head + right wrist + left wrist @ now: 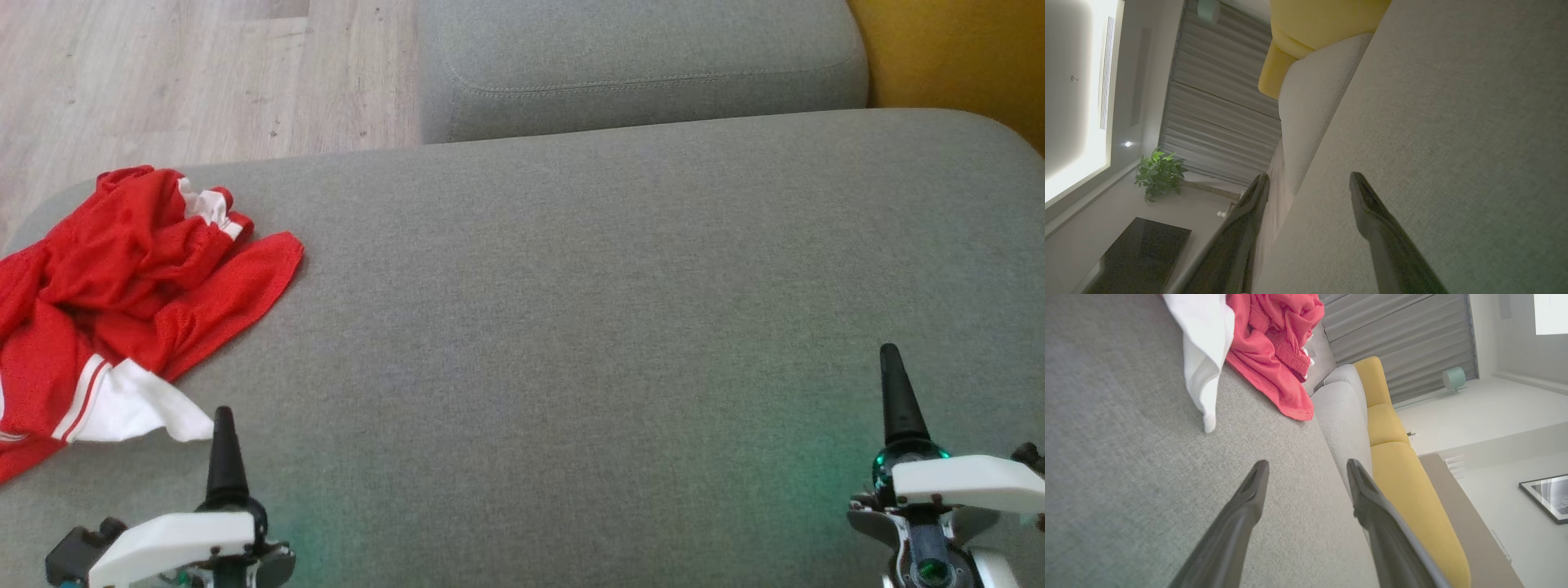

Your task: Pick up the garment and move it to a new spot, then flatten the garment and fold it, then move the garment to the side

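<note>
A crumpled red garment (pixel 139 286) with white trim lies bunched at the far left of the grey cushion (pixel 571 327). Its white corner (pixel 139 408) reaches toward my left gripper (pixel 222 416), which hovers just in front of it near the bottom edge. In the left wrist view the garment (pixel 1265 347) lies ahead of the left gripper (pixel 1306 467), whose fingers stand apart with nothing between them. My right gripper (pixel 890 355) rests at the lower right, far from the garment. In the right wrist view the right gripper (pixel 1308 179) is open over bare cushion.
A second grey cushion (pixel 637 65) sits behind the big one. Yellow upholstery (pixel 963 49) shows at the upper right, and a pale wooden floor (pixel 180 73) lies beyond the cushion's left rear edge. The cushion's middle and right are bare fabric.
</note>
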Robot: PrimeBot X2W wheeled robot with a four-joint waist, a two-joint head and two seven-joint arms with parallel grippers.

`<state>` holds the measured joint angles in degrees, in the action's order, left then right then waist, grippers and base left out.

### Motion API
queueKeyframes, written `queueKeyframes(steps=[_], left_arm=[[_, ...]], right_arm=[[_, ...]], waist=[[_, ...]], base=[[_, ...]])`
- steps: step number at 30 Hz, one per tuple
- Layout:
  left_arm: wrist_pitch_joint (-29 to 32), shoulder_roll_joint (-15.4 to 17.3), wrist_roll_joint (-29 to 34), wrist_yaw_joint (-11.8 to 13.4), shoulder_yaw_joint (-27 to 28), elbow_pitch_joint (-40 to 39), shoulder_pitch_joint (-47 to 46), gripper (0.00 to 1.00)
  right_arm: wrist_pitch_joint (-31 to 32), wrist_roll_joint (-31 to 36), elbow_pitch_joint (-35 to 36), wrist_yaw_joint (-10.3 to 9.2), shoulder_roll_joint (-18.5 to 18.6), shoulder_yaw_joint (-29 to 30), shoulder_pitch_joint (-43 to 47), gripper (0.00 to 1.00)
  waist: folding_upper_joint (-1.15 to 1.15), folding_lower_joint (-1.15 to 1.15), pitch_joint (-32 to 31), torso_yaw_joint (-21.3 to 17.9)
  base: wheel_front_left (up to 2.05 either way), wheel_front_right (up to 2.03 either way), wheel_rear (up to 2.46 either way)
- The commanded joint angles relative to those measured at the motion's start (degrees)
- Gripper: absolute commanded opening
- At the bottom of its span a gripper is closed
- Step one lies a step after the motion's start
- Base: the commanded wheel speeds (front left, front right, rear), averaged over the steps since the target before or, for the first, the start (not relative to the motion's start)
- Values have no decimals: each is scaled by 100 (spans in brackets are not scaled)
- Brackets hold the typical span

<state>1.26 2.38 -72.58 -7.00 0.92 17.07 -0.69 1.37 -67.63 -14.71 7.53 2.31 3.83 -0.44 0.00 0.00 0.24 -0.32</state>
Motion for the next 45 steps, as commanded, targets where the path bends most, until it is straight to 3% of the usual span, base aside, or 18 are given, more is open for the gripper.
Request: queueKeyframes(steps=[1,45], left_arm=[[-66,34,111,19,6,-221,-164,100],[-806,341,3603,48,-419,-120,-101,100]], right_arm=[[-68,138,236,-1,36,-59,-147,100],[-812,3846,328,-3,52,-629,-100,100]], waist=[[0,0,0,0],[0,0,-12,-46]], base=[[0,0,0],[0,0,0]])
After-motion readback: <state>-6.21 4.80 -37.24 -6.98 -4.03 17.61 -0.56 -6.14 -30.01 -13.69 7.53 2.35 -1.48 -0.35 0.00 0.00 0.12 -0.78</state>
